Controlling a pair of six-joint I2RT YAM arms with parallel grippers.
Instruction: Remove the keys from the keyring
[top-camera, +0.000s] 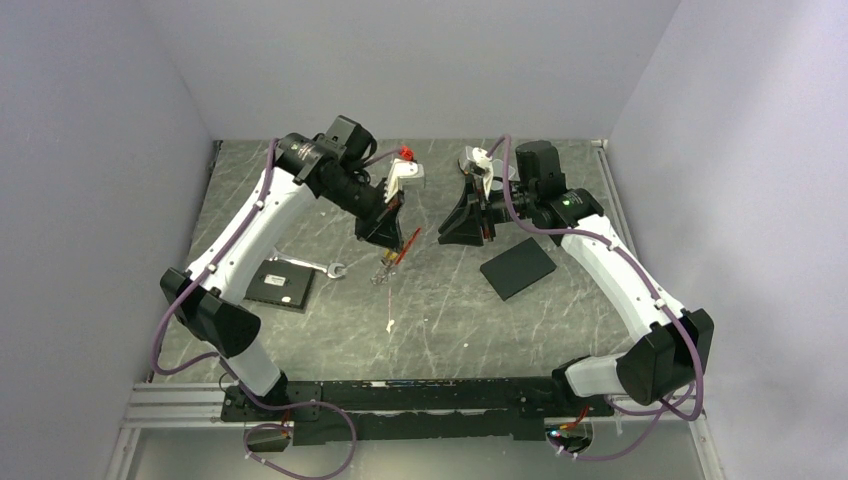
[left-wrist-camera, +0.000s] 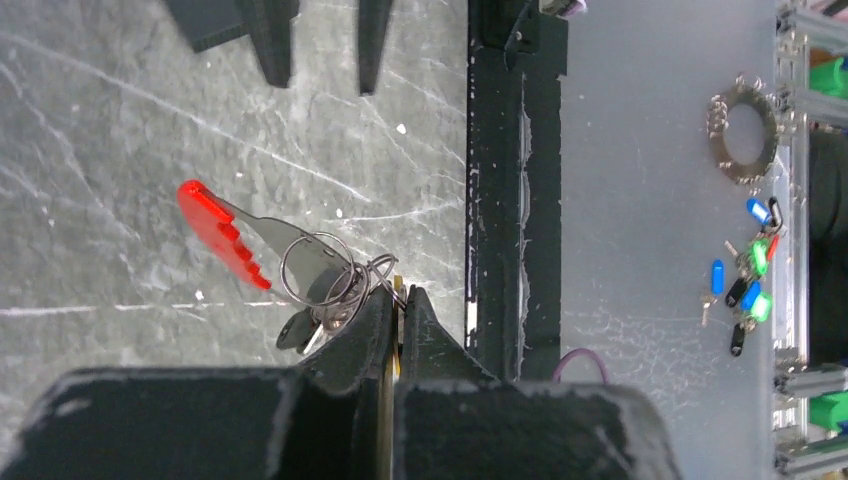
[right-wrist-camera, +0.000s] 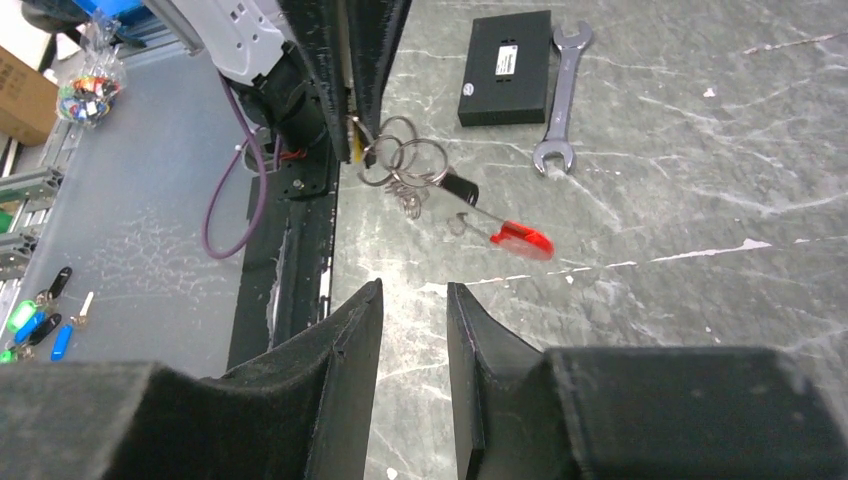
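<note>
Your left hand (left-wrist-camera: 400, 300) is clenched on the brass-yellow and silvery flat keys (left-wrist-camera: 318, 320), their thin metal keyring (left-wrist-camera: 312, 262) and red plastic strip (left-wrist-camera: 215, 228) hanging above the grey marbled desk (left-wrist-camera: 100, 150). Your right hand (right-wrist-camera: 413, 292) stands open, empty.

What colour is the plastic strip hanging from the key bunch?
The plastic strip is bright red, clearest in the left wrist view.

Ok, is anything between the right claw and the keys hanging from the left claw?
Nothing visible. The right claw is open and faces the keys across open air; the wrench and black box lie on the table beyond.
</note>
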